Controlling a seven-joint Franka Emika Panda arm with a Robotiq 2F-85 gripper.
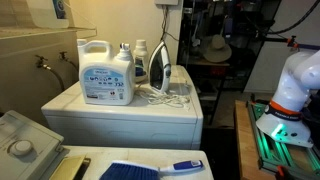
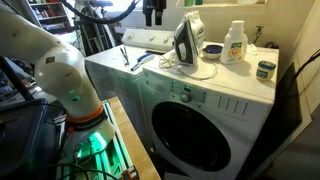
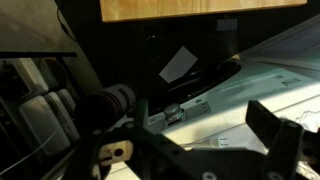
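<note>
My gripper (image 3: pixel 195 150) is open and empty; its dark fingers frame the bottom of the wrist view. It hangs above a white appliance top with a control panel and a small knob (image 3: pixel 176 112). In an exterior view the gripper (image 2: pixel 152 11) shows as a dark shape at the top edge, above the white machines. A blue-and-white brush (image 1: pixel 150 169) lies on the near white top, next to the knobbed panel (image 1: pixel 20 148). An upright iron (image 1: pixel 160 64) (image 2: pixel 186 42) with a coiled cord stands on the front-load machine (image 2: pixel 200 125).
A large white detergent jug (image 1: pixel 107 72), a smaller bottle (image 2: pixel 234 42), a dark bowl (image 2: pixel 211 50) and a small jar (image 2: pixel 265 69) share the machine's top. The arm's base with green lights (image 2: pixel 88 140) stands on a wooden platform. Cluttered shelves lie behind.
</note>
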